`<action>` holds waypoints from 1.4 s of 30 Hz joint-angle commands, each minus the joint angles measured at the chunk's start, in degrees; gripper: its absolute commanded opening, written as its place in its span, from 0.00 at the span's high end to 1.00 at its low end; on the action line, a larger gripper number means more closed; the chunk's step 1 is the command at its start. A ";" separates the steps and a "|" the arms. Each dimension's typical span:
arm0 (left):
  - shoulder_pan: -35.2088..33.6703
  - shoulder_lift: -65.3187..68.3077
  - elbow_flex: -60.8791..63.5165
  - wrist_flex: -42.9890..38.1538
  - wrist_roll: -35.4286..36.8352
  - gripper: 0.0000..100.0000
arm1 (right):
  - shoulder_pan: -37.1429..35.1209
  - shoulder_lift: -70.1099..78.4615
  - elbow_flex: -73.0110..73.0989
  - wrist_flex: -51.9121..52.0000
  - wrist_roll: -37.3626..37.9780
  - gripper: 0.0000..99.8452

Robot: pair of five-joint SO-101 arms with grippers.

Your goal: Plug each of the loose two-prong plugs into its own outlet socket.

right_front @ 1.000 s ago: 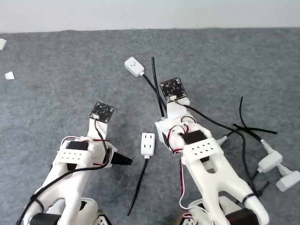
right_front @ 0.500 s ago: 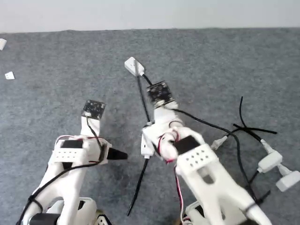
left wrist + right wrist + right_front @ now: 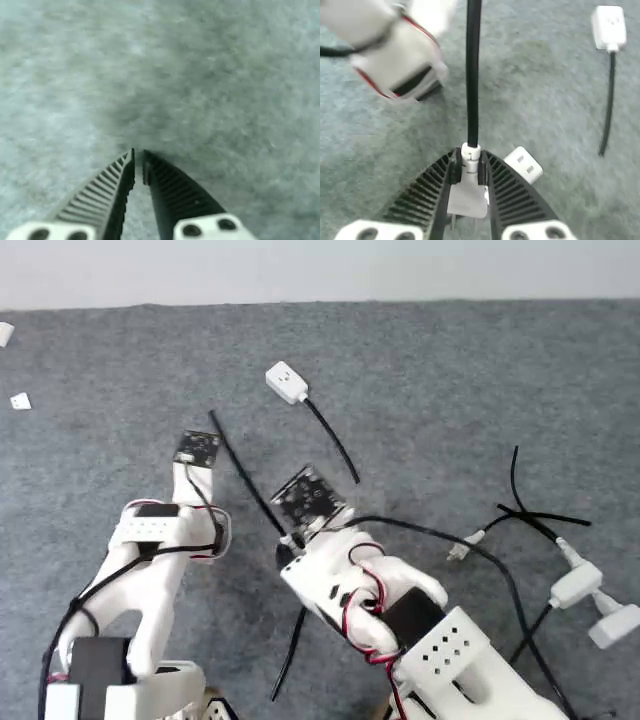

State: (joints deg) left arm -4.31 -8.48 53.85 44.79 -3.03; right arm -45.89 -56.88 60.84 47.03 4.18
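right pincer [image 3: 468,154] pinches white plug [image 3: 467,194]. plug sits near white socket [image 3: 523,165] on grey surface [image 3: 545,90]. left pincer [image 3: 138,152] pressed together, holds nothing. next job, likely: line plug up with socket, push it in.

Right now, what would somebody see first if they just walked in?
The right arm's fingers pinch a white plug near the table's middle, its black cord poking out stiffly. Close by lies a white socket block, and another socket lies farther back on the grey carpet.
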 commanded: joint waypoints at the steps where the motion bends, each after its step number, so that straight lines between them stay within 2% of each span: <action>1: 2.73 0.44 -3.21 3.87 -7.30 0.99 | -1.19 -0.92 0.00 -0.04 2.20 0.99; 7: 3.96 -5.36 0.57 7.65 -20.04 0.99 | -0.31 -0.75 0.97 -0.22 2.02 0.99; 10: 5.10 -11.25 4.97 7.38 -22.07 0.99 | 0.84 -0.66 0.97 -0.22 1.85 0.99; 19: 14.07 -32.88 22.20 5.27 -28.75 0.99 | 0.92 -0.66 0.70 -0.31 -0.09 0.99; 25: 15.56 -39.74 25.63 5.98 -29.10 0.99 | 0.92 -0.66 0.62 -0.31 -0.44 0.99; 28: 14.07 -40.18 25.80 3.52 -24.88 0.99 | 1.19 -0.57 0.88 -1.10 -0.44 0.99; 32: 6.33 -39.82 25.98 -7.12 -10.64 0.99 | 6.81 2.07 0.88 -3.91 -2.99 0.99; 35: 4.57 -39.82 25.98 -10.64 -2.99 0.99 | 10.07 5.93 0.09 -5.93 -4.04 0.99; 42: 4.66 -40.09 27.56 -13.10 -2.02 0.99 | 11.47 17.89 -2.64 -12.35 -4.04 0.99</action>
State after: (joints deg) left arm 0.62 -47.69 80.75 34.77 -6.02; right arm -35.69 -42.29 62.33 38.77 0.48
